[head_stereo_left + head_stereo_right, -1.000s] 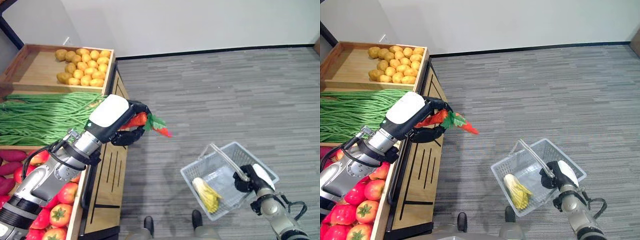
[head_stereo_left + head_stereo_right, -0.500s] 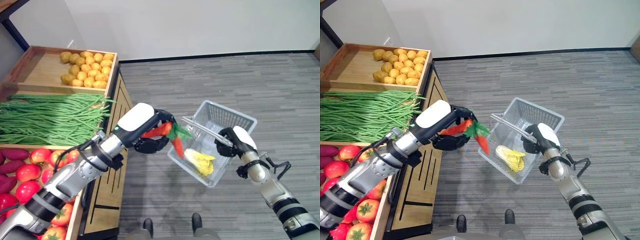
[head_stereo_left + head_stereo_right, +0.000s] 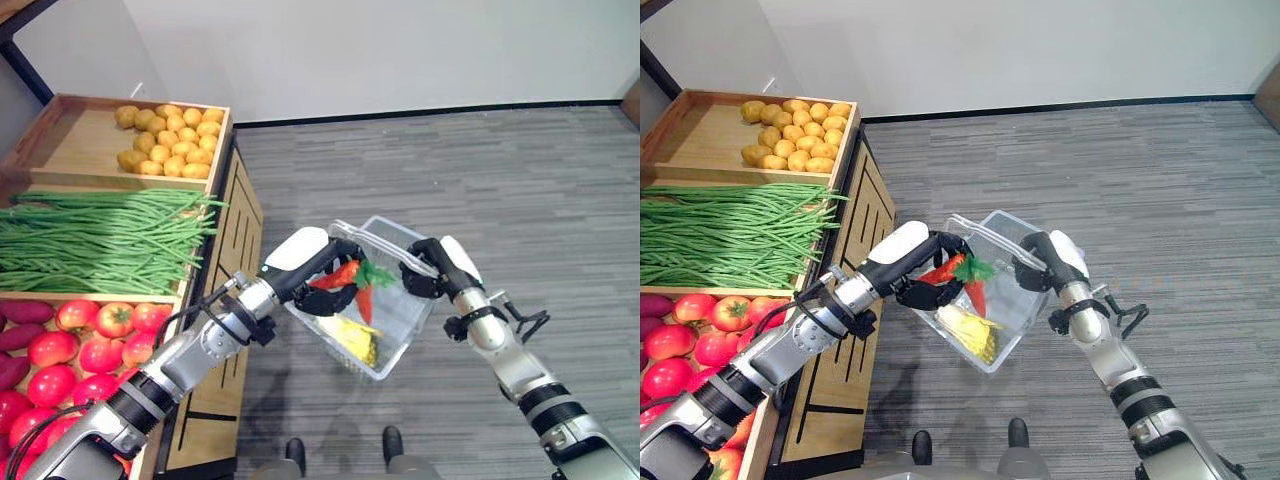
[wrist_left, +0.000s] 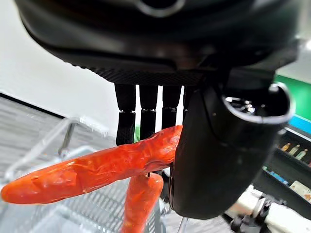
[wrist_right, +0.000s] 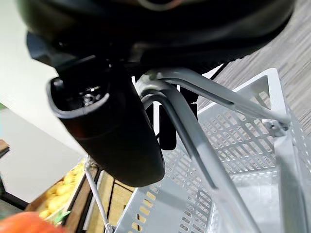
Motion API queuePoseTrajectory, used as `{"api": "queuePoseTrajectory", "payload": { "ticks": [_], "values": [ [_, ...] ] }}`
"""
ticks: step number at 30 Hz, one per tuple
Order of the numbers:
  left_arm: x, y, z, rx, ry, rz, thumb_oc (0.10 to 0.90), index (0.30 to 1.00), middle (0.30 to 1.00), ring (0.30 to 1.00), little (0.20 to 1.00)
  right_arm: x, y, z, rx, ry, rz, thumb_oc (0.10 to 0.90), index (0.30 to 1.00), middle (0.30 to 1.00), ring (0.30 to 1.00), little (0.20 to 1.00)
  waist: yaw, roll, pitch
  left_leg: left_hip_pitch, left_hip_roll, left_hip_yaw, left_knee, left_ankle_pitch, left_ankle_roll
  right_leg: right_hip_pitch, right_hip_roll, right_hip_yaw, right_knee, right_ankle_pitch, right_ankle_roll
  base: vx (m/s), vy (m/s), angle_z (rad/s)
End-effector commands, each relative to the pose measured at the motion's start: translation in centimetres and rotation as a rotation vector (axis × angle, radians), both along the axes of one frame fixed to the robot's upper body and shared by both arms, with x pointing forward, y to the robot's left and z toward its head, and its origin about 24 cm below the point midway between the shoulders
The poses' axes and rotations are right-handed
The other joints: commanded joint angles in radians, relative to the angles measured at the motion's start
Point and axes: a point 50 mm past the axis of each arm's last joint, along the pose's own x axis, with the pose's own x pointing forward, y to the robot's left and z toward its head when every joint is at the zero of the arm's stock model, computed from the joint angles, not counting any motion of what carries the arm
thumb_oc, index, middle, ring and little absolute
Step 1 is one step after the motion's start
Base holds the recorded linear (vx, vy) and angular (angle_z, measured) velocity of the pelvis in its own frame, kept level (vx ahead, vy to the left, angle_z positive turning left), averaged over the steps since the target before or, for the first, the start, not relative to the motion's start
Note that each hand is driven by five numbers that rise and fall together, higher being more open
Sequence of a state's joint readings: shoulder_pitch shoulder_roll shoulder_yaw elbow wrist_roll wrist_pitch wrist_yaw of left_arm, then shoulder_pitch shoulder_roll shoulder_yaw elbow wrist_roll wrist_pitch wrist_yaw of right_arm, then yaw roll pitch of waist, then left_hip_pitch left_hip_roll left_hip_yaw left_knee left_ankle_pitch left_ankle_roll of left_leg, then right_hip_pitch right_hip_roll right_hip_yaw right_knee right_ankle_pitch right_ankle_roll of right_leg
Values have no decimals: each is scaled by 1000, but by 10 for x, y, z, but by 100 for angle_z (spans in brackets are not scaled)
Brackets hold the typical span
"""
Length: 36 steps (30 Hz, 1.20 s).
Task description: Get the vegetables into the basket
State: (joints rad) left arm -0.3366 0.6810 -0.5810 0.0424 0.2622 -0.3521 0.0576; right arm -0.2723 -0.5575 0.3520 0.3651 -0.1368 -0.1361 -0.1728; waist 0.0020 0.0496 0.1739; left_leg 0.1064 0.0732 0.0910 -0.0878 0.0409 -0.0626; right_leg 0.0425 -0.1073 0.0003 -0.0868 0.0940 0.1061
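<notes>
My left hand [image 3: 322,282] is shut on a bunch of orange carrots [image 3: 343,277] with green tops and holds them over the open top of the grey plastic basket [image 3: 402,330]. In the left wrist view the carrots [image 4: 97,170] lie across the curled fingers [image 4: 146,116]. My right hand [image 3: 428,270] is shut on the basket's handle [image 5: 204,145] and carries the basket above the floor. A yellow-green leafy vegetable [image 3: 352,340] lies in the basket's bottom.
A wooden produce stand [image 3: 215,330] runs along the left with trays of potatoes [image 3: 170,140], long green beans [image 3: 95,235] and tomatoes [image 3: 85,345]. Grey carpet [image 3: 500,180] stretches to the right and behind, up to a white wall.
The right hand has brought the basket left and closer, under the carrots. The left hand has moved right, so the carrots now hang inside the basket's rim.
</notes>
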Motion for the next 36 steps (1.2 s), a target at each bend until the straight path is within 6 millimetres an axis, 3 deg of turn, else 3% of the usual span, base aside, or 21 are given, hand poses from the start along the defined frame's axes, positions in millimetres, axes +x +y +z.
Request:
{"api": "queuePoseTrajectory", "payload": {
  "ticks": [1, 5, 6, 9, 10, 11, 12, 13, 22, 29, 35, 36],
  "values": [
    [15, -13, 16, -14, -101, -31, 400, 300, 300, 300, 300, 17, 50, 103, 305, -452, 204, 400, 300, 300, 300, 300, -9, -71, -142, -16, -5, -9, 0, -10, -5, 23, -31, -59, 0, -6, 47, 0, 0, 0],
    [15, -12, -1, -3, -50, 11, 400, 300, 300, 300, 300, 7, 62, 103, 395, -450, 260, 400, 300, 300, 300, 300, -14, -68, -145, -15, -6, -4, 0, -11, -4, 22, -32, -58, 0, -5, 48, -19, 1, -1],
    [15, -10, -15, 10, -16, 45, 400, 300, 300, 300, 300, -1, 72, 107, 467, -456, 314, 400, 300, 300, 300, 300, -16, -69, -142, -21, -7, 1, 0, 0, -3, 15, -34, -54, 0, 5, 47, 0, 0, 0],
    [14, -6, -32, 37, 19, 93, 400, 300, 300, 300, 300, -10, 79, 110, 527, -459, 368, 400, 300, 300, 300, 300, -19, -67, -141, -15, -6, 2, 0, -11, -4, 21, -34, -53, 0, -4, 48, -5, 3, -1],
    [14, -4, -43, 73, 39, 116, 565, 531, 531, 531, 531, -14, 83, 111, 555, -455, 400, 400, 300, 300, 300, 300, -21, -67, -141, -14, -5, 4, 0, -12, -4, 20, -35, -53, 0, -4, 48, 0, 0, 0],
    [14, -5, -43, 73, 39, 115, 627, 618, 618, 618, 618, -15, 83, 111, 555, -455, 400, 400, 300, 300, 300, 300, -20, -66, -141, -14, -5, 4, 0, -12, -4, 21, -35, -53, 0, -4, 48, 0, 0, 0],
    [14, 0, -55, 115, 56, 157, 841, 918, 918, 918, 918, -18, 87, 113, 567, -454, 428, 400, 300, 300, 300, 300, -23, -66, -141, -15, -5, 4, 0, -11, -5, 20, -36, -52, 0, -3, 47, 0, 0, 0],
    [15, 2, -60, 147, 62, 171, 900, 1000, 1000, 1000, 1000, -20, 90, 114, 570, -452, 446, 400, 300, 300, 300, 300, -24, -66, -141, -15, -5, 4, 0, -11, -4, 19, -35, -51, 0, -3, 47, 0, 0, 0],
    [16, 14, -72, 212, 71, 239, 900, 1000, 1000, 1000, 1000, -23, 90, 108, 535, -413, 461, 400, 300, 300, 300, 300, -23, -68, -140, -17, -4, 9, 0, -9, -6, 18, -35, -51, 0, 1, 45, 0, 0, 0],
    [11, 19, -74, 201, 81, 256, 900, 1000, 1000, 1000, 1000, -23, 73, 75, 459, -291, 380, 400, 300, 300, 300, 300, -20, -73, -142, -28, -6, 0, 0, 7, -8, 14, -37, -60, 0, 11, 41, -7, -1, 0],
    [-20, 34, -78, -168, 358, 297, 900, 1000, 1000, 1000, 1000, -26, 34, 46, 324, -225, 186, 400, 300, 300, 300, 300, -6, -73, -142, -25, -7, -14, 0, 2, -6, 26, -38, -72, 0, 1, 38, -9, -9, 3],
    [-43, 46, -89, -390, 562, 328, 900, 1000, 1000, 1000, 1000, -28, 5, 23, 228, -154, 41, 400, 300, 300, 300, 300, 3, -72, -138, -31, -9, -24, 0, 7, -2, 25, -39, -79, 0, 5, 37, -24, -36, 6]
  ]
}}
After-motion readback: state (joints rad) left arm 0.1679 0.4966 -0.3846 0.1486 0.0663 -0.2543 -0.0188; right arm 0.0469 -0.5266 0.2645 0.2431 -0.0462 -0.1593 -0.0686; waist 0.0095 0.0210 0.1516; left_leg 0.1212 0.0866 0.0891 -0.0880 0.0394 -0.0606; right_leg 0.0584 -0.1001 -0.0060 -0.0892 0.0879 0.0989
